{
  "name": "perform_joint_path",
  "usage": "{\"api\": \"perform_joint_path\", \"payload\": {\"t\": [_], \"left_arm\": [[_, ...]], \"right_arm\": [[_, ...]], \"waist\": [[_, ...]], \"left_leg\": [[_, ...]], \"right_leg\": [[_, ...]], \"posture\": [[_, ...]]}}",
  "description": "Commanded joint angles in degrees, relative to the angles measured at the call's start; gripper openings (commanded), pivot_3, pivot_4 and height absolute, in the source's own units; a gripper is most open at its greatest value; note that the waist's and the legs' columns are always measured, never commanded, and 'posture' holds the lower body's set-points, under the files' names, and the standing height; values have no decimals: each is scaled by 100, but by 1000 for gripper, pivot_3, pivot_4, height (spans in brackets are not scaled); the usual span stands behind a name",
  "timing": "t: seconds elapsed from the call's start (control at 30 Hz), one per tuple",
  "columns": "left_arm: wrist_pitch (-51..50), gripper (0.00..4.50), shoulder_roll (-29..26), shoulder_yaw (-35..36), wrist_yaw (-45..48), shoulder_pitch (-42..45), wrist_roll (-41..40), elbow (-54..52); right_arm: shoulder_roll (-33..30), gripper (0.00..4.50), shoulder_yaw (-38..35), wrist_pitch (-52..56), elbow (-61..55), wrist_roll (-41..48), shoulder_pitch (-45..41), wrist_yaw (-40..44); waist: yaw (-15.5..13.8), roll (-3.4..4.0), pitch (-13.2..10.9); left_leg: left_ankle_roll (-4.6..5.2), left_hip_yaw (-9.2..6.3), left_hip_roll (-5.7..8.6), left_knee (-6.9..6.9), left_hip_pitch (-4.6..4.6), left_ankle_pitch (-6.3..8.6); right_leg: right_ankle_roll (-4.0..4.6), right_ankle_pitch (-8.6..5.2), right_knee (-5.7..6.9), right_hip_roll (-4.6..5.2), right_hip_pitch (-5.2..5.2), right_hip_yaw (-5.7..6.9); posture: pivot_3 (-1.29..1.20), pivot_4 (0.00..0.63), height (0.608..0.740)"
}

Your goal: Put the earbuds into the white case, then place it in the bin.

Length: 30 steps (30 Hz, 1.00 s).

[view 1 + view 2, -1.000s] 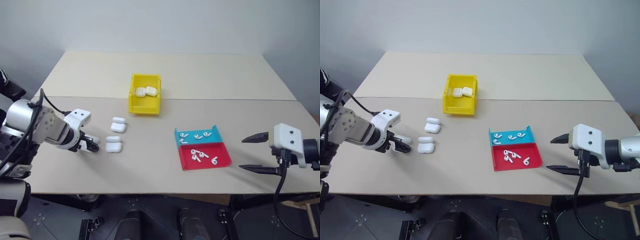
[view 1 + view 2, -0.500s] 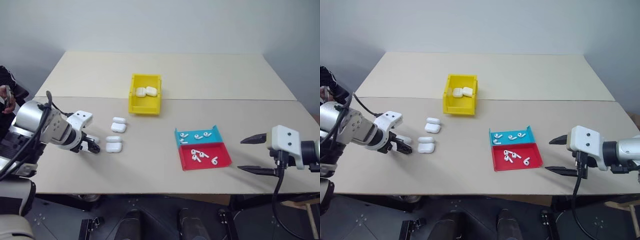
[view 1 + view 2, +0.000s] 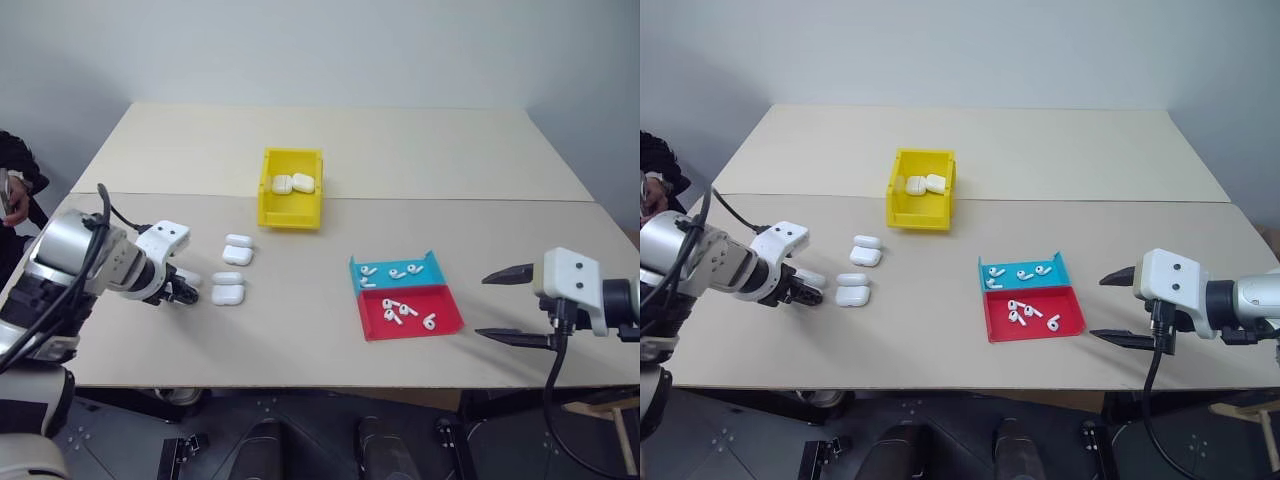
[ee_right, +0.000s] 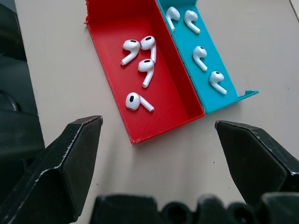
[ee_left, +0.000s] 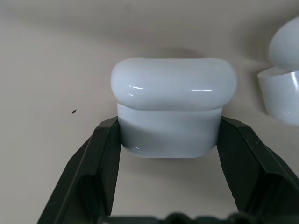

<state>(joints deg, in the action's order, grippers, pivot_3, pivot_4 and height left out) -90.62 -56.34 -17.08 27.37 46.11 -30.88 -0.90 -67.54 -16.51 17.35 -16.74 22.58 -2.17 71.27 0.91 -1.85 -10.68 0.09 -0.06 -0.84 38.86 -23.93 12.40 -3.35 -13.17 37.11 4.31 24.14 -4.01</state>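
My left gripper pinches a white case by its lower body, one black finger pressed on each short side, so the case's long axis runs straight across from finger to finger and its open lid points away from the wrist. The case looks to rest on the table, though I can't tell for sure that it isn't lifted a touch. Another open case lies just beside it, with one more a little farther back. The earbuds lie in a red tray and a blue tray, well to the right of my held case and right ahead of my right gripper, whose fingers are spread wide and empty. That arm is clearly nearer them. The yellow bin stands beyond the cases, toward the table's middle, with two cases already inside.
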Motion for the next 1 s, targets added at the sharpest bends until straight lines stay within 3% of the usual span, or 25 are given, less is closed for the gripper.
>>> {"api": "perform_joint_path", "payload": {"t": [0.03,0.2,0.3,0.37,0.43,0.57,0.7,0.8,0.93,1.0], "left_arm": [[376,2779,-264,794,130,-179,-39,-1054],[1498,2779,-496,2066,941,-1199,-451,-2435],[3106,2779,-355,2751,1538,-2229,-302,-3104],[3506,2779,-264,2820,1751,-2532,-334,-3201],[4618,2779,30,2873,2001,-2973,-72,-3250],[6341,2779,954,2860,2376,-3606,46,-3185],[7719,2779,1616,2680,2880,-3938,203,-2833],[8301,2779,1958,2605,3066,-4096,211,-2526],[8503,2779,2008,2490,3195,-4250,284,-2310],[8546,2779,1982,2468,3272,-4365,250,-2316]], "right_arm": [[-277,4500,-127,154,-94,135,-424,115],[-515,4500,436,530,-425,146,-1317,112],[-601,4500,853,606,-611,236,-1717,415],[-594,4500,1286,797,-703,109,-2115,483],[-504,4500,1658,865,-770,21,-2495,560],[-498,4500,2459,-738,-614,-1033,-2837,1151],[-115,4500,3072,-1871,-12,-1372,-3450,1923],[-69,4500,3777,-2856,513,-1575,-3982,2123],[132,4500,4628,-3815,1284,-1992,-4626,2123],[317,4127,4948,-4073,1629,-2189,-4855,2123]], "waist": [[18,0,0],[79,1,0],[69,1,0],[47,1,0],[28,3,0],[-22,2,1],[-14,2,1],[17,3,1],[36,3,1],[49,3,1]], "left_leg": [[0,-1,0,2,-3,0],[0,3,-5,-3,1,0],[0,4,-4,-6,4,0],[0,6,-4,-3,5,0],[0,10,-5,1,6,0],[0,15,-7,0,9,0],[0,17,-6,4,-2,0],[0,22,-8,2,10,0],[0,21,-12,2,13,0],[0,20,-12,1,13,0]], "right_leg": [[0,0,0,0,2,1],[2,3,-3,1,5,-1],[4,3,-4,5,2,1],[5,4,-7,7,0,1],[7,5,-7,8,0,1],[8,5,-15,7,-3,3],[2,11,-21,9,3,2],[5,14,-20,8,-5,0],[7,14,-16,6,-4,1],[7,14,-16,5,-3,1]], "posture": [[0,150,740],[0,150,740],[0,150,740],[0,150,740],[0,150,740],[0,150,740],[0,150,740],[0,150,740],[0,150,740],[0,150,740]]}}
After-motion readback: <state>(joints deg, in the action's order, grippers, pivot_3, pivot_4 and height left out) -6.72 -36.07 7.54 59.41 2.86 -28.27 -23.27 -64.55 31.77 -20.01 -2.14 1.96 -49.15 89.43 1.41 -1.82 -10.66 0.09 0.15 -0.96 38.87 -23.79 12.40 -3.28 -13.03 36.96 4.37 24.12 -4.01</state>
